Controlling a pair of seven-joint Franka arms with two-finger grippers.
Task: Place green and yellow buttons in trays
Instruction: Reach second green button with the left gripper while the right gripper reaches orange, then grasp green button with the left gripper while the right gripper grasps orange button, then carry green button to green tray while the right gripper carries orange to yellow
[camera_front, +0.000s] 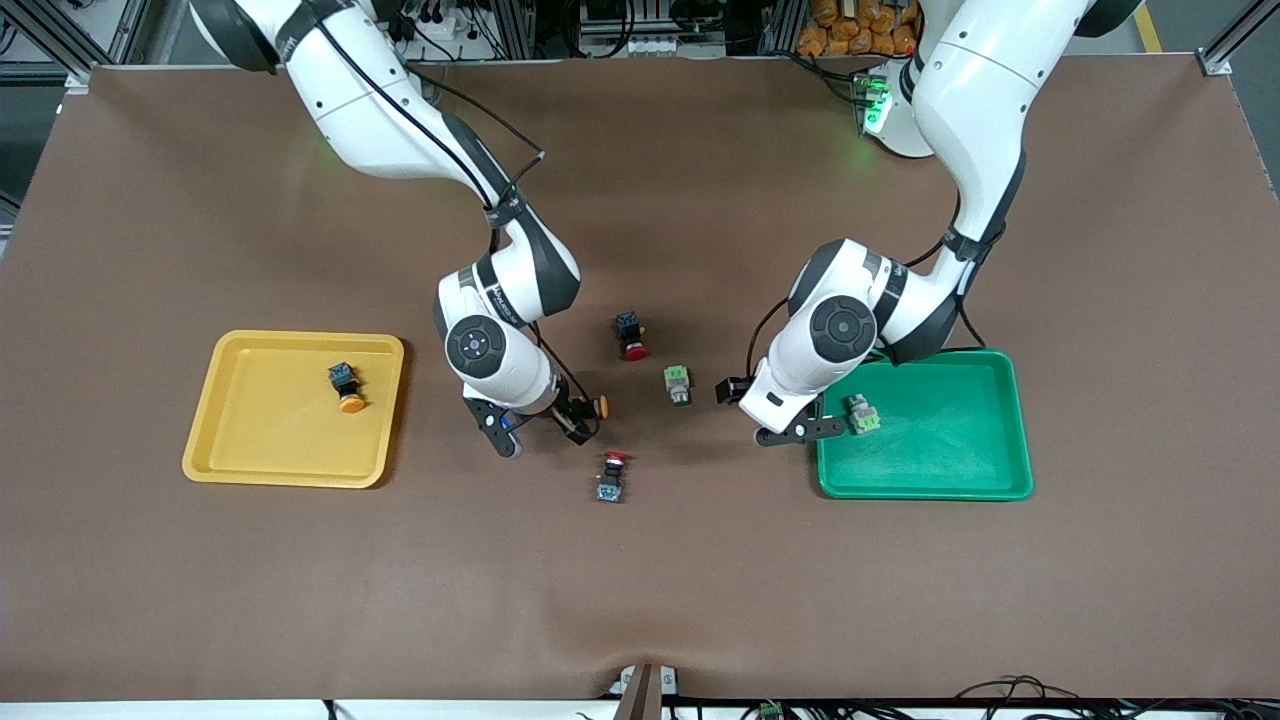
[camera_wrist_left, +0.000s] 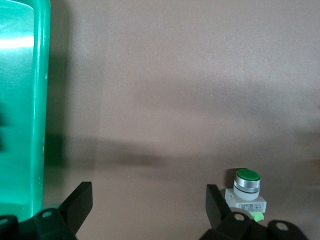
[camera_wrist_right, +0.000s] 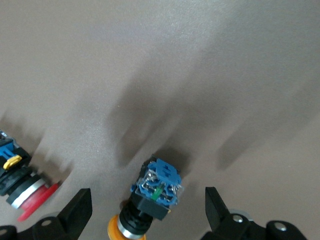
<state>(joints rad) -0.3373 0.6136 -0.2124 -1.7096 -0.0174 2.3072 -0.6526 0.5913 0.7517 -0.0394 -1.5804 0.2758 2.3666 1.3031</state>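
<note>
Front view: brown counter (camera_front: 200, 560). Shallow yellow plastic tray (camera_front: 250, 450) at the right arm's end, one black-bodied switch with orange-yellow cap (camera_front: 346, 388) lying in it, near the rim closest to the counter middle. Shallow green plastic tray (camera_front: 950, 460) at the left arm's end, one pale grey switch with lime-green parts (camera_front: 861, 414) lying in it near the rim closest to the counter middle. Second pale grey/green switch (camera_front: 678, 385) on the bare counter between the two arms. Second orange-capped black switch (camera_front: 590, 408) at the right tool (camera_front: 545, 432), low over the counter; fingers spread, switch between them. Two red-capped black switches on the counter: one (camera_front: 631, 336) farther from the front camera than the loose grey/green one, the other (camera_front: 611, 475) nearer. Left tool (camera_front: 790, 415) low at the green tray's rim nearest the counter middle, fingers spread, gripping nothing.

Left wrist view: left tool (camera_wrist_left: 149, 205) wide apart, bare counter between the fingers. Green tray wall (camera_wrist_left: 40, 110) beside one finger. Grey/green switch (camera_wrist_left: 245, 190) lies on its side, green cap toward the front camera, just beside the other finger; can't tell whether they touch.

Right wrist view: right tool (camera_wrist_right: 149, 207) spread. Orange-capped switch (camera_wrist_right: 150, 197) lies on its side between the fingers, blue terminal block pointing away from the camera, gaps to both fingers, not pinched. Red-capped switch (camera_wrist_right: 22, 187) lies on the counter beside one finger.
</note>
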